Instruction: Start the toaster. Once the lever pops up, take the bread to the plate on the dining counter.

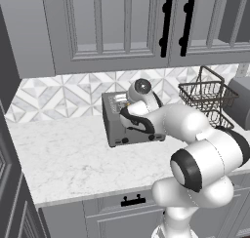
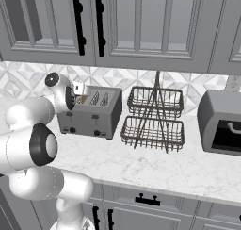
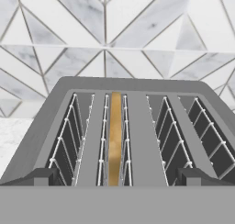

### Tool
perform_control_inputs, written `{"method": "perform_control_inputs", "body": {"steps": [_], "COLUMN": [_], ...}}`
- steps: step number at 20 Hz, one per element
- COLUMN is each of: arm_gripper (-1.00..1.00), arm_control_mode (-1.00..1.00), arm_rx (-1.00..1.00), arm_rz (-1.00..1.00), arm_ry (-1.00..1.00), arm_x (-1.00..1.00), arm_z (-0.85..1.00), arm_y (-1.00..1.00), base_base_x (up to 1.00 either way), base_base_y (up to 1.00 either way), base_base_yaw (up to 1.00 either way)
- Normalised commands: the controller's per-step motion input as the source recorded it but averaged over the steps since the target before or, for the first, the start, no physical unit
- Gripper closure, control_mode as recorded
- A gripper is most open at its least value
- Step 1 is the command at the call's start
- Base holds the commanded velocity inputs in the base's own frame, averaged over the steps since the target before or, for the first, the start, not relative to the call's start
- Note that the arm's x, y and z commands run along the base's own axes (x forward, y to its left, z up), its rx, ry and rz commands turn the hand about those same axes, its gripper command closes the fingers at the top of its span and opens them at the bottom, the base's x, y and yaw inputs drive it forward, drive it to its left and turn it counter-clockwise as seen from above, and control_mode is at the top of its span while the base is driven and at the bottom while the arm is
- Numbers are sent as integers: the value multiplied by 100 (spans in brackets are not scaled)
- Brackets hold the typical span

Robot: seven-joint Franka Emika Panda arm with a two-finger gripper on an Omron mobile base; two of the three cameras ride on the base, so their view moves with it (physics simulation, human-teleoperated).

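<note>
One bread (image 3: 115,140) in toaster (image 3: 137,87) slot | between open pincer (image 3: 117,176) tips

You're in a home kitchen: grey cabinets (image 2: 141,26) with black handles hang over a white marble counter (image 1: 63,159), a tiled backsplash (image 1: 63,95) behind, with a toaster (image 2: 92,112), wire basket rack (image 2: 153,118) and drawers (image 2: 150,210) below.

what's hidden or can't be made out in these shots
- Toaster front, left base view: the arm covers most of it, so the levers can't be made out.
- Bread, hand view: its top edge shows in a slot; its faces sit below the wires.
- Grey appliance, right base view: cut by the right edge.
</note>
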Motion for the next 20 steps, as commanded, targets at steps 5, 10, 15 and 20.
{"method": "perform_control_inputs", "body": {"steps": [5, 10, 15, 20], "arm_gripper": [-100, -100, -100, -100], "arm_control_mode": [-100, -100, -100, -100], "arm_rx": [0, 0, 0, 0], "arm_rz": [0, 0, 0, 0], "arm_ry": [0, 0, 0, 0], "arm_x": [0, 0, 0, 0], "arm_z": [0, 0, 0, 0], "arm_y": [0, 0, 0, 0], "base_base_x": [0, 0, 0, 0], "base_base_y": [0, 0, 0, 0], "base_base_yaw": [0, 0, 0, 0]}}
